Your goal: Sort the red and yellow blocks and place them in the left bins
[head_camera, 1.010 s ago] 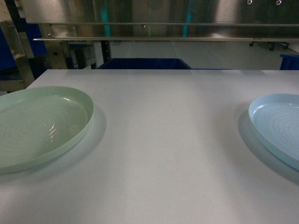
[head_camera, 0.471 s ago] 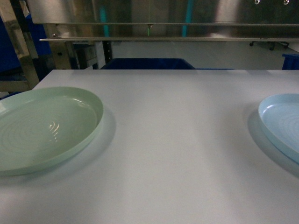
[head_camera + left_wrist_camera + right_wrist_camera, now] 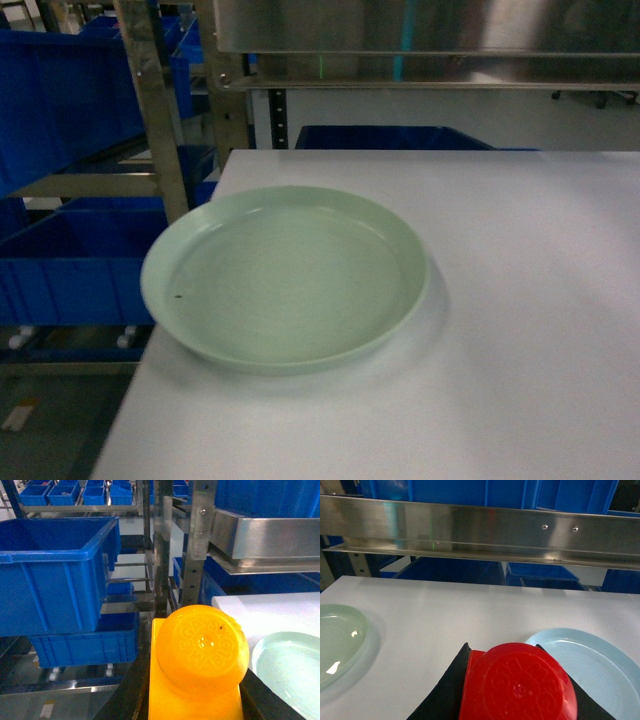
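In the left wrist view a glossy orange-yellow block [image 3: 200, 652] with a round stud fills the space between two black fingers; my left gripper [image 3: 197, 685] is shut on it. It hangs beside the table's left edge, facing the blue bins [image 3: 50, 575] on the metal rack. The right wrist view shows a red block [image 3: 517, 685] clamped in my right gripper [image 3: 515, 692], above the table near the pale blue plate [image 3: 602, 665]. The head view shows blue bins [image 3: 70, 90] on the left rack, with a lower one [image 3: 70, 275]. Neither gripper appears in the head view.
A pale green plate [image 3: 285, 280] lies on the white table [image 3: 540, 300] near its left edge. Upright metal rack posts [image 3: 160, 120] stand between table and bins. A steel shelf rail [image 3: 480, 530] runs across the table's back, with another blue crate [image 3: 390, 138] behind.
The head view has swung left: the green plate shifted to the middle, the pale blue plate left the view, and the blue bins on the rack came into sight.
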